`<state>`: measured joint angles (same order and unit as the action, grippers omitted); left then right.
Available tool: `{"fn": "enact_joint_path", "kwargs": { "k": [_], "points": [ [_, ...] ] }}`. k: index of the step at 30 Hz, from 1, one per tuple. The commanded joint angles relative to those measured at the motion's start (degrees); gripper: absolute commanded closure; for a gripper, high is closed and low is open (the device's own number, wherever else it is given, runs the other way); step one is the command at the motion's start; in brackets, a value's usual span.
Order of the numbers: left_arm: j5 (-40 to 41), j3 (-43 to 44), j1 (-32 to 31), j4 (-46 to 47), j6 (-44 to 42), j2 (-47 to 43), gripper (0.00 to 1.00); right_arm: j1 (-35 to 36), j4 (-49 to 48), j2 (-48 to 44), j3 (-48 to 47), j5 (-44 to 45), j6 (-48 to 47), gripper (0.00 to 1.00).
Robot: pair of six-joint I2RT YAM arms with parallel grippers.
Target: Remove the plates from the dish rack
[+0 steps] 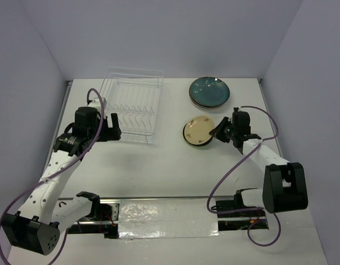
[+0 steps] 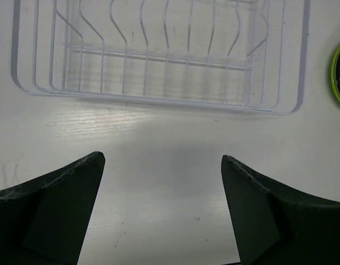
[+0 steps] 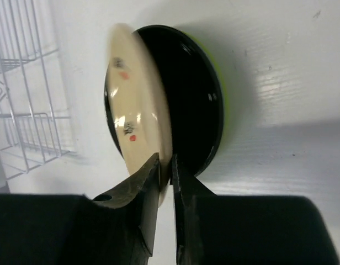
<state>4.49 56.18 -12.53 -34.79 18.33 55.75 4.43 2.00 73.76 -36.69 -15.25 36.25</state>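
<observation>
Two robot arms work at a white table [image 1: 159, 171], with every visible plate lying off the clear wire dish rack [image 1: 132, 105] at the back left. The jaws of the right gripper [image 3: 165, 163] pinch the near rim of a small tan plate [image 3: 134, 99], tilted over a black plate with a lime green rim [image 3: 200, 94] to the right of the rack. The jaws of the left gripper [image 2: 163, 160] stand wide apart, holding nothing, over bare table just beside the rack's near edge. A dark teal plate [image 1: 210, 91] tops a stack at the back right.
</observation>
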Motion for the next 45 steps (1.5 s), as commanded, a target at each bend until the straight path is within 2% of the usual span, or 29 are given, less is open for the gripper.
{"fn": "enact_joint_path", "kwargs": {
  "k": [1,2,3,4,8,9,14,17,18,21,25,27,30,35,40,45],
  "points": [
    [1.49,-0.11,-0.12,1.91,-1.54,-0.99,0.01,-0.47,-0.24,0.33,-1.72,1.36,-1.36,0.79],
    [1.22,-0.20,-0.21,2.00,-1.71,-1.34,0.00,-0.47,-0.24,0.51,-1.72,0.92,-1.44,0.72],
    [1.13,-0.37,-0.21,2.00,-1.72,-1.43,0.00,-0.47,-0.07,0.69,-2.07,0.83,-1.62,0.43],
    [1.13,-0.29,-0.21,2.09,-1.72,-1.43,0.00,-0.47,0.63,0.95,-2.25,0.74,-1.71,0.33],
    [1.05,-0.46,-0.21,2.09,-1.72,-1.78,0.00,0.75,4.58,2.18,-4.70,1.35,-5.56,0.20],
    [1.05,-0.46,-0.21,2.09,-1.80,-1.78,0.00,1.63,5.55,2.44,-6.10,2.05,-6.45,0.12],
    [1.39,-0.46,-0.21,2.09,-1.72,-1.96,0.00,5.85,11.36,5.96,-10.16,4.78,-9.18,0.10],
    [2.62,-0.46,-0.21,2.18,-1.54,-2.57,0.00,7.26,12.76,3.16,-10.16,7.94,-8.74,0.10],
    [3.15,-0.37,-0.21,2.18,-1.28,-2.75,0.01,7.79,14.59,1.84,-10.51,11.95,-8.83,0.10],
    [5.78,-0.11,-0.21,2.18,-0.40,-3.71,0.01,10.77,19.51,-5.88,-12.52,17.51,-11.37,0.09],
    [11.67,0.24,-0.03,1.83,1.18,-6.60,0.01,15.51,28.66,-18.69,-17.44,29.27,-16.11,0.04],
    [14.82,0.16,-0.03,1.74,1.62,-8.10,0.00,16.05,33.30,-25.46,-20.25,31.76,-17.00,0.03],
    [17.56,0.24,-0.03,1.13,2.24,-11.62,0.01,16.14,38.41,-32.94,-23.94,33.52,-18.58,0.00],
    [18.10,-1.77,-0.03,-0.19,3.03,-18.56,0.00,16.93,45.80,-39.56,-28.79,36.16,-19.12,0.00],
    [21.25,-5.99,-0.12,-0.99,4.87,-25.32,0.00,17.99,45.20,-46.94,-26.25,34.76,-20.34,0.00],
    [20.65,-7.22,-0.21,0.51,4.96,-30.25,0.01,18.25,44.05,-51.69,-24.22,34.50,-21.75,0.00]
  ]
}}
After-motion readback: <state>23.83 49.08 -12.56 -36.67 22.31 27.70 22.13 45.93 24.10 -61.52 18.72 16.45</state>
